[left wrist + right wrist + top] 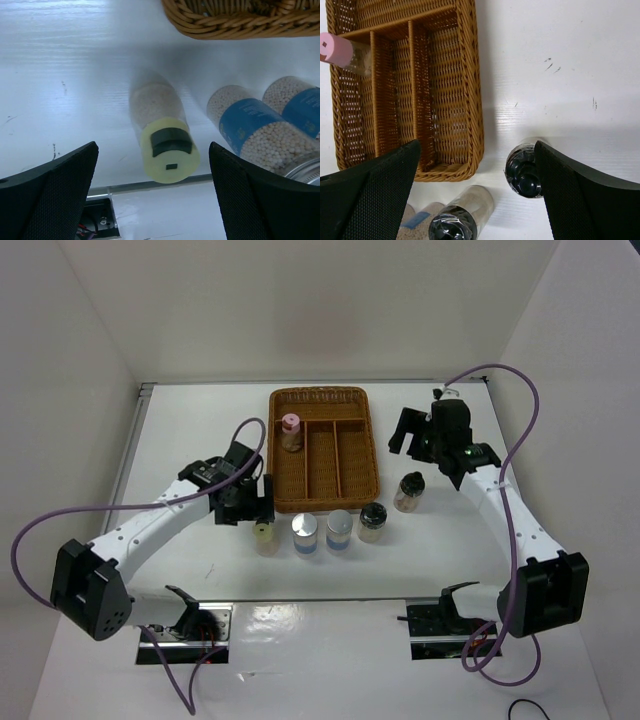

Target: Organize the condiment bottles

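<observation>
1. Left gripper [152,146] hangs wide open over the pale-yellow-capped jar [264,536], which is leftmost in the row between the wicker tray [320,395] and the table's near edge.
2. Best play, I'd say: drop low and close on the body beneath the cap.
3. Careful, the blue-banded jar [250,127] stands just beside it and a finger could knock it.
4. Right gripper [477,145] is open and empty, above a black-capped jar [522,170] toward the right edge.
5. Pink-capped jar [290,432] is already in the tray's left compartment.

Bright, even overhead light, soft shadows, glare on the table [320,615]; wrist-view foregrounds blurred.
</observation>
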You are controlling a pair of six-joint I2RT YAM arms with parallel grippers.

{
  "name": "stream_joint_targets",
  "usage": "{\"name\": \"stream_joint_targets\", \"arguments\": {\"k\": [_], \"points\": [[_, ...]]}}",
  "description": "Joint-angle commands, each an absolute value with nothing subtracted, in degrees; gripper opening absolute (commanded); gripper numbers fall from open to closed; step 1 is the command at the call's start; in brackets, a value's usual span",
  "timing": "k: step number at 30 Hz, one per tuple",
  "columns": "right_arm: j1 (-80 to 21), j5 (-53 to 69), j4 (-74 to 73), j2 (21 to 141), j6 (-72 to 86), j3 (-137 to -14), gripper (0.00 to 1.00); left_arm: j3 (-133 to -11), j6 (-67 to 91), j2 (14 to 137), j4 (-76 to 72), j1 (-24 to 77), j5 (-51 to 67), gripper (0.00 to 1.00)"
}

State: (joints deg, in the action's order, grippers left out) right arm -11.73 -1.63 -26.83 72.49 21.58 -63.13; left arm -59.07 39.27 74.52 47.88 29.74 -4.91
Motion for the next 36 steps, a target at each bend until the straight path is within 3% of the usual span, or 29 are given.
{"name": "stream_joint_targets", "arguments": {"k": [1,7,14,18,25,28,36], "points": [[-11.43,-1.05,-26.10,70.75,22.24,-62.49,0.98,-61.26,39.38,76.54,46.14,31.98,-3.34,0.96],[-11.43,-2.20,-26.10,70.22,22.24,-61.96,0.98,-61.26,39.99,79.45,47.01,33.75,-5.09,0.87],[-11.43,-2.72,-26.10,70.22,22.76,-61.96,0.98,-61.26,41.31,78.93,48.69,34.28,-6.33,0.83],[-11.43,-2.72,-25.58,70.75,22.76,-61.96,0.98,-61.26,41.31,80.85,48.69,34.80,-6.33,0.73],[-11.43,-2.72,-25.58,71.89,22.76,-61.96,0.98,-64.15,41.31,81.91,51.05,36.65,-8.34,0.46],[-11.43,-2.72,-25.58,72.42,22.76,-62.49,0.98,-69.50,41.31,81.91,55.45,37.18,-10.89,0.41],[-11.43,-3.25,-25.05,73.56,22.76,-64.15,0.98,-92.44,35.78,84.98,65.13,37.18,-23.01,0.41]]}}
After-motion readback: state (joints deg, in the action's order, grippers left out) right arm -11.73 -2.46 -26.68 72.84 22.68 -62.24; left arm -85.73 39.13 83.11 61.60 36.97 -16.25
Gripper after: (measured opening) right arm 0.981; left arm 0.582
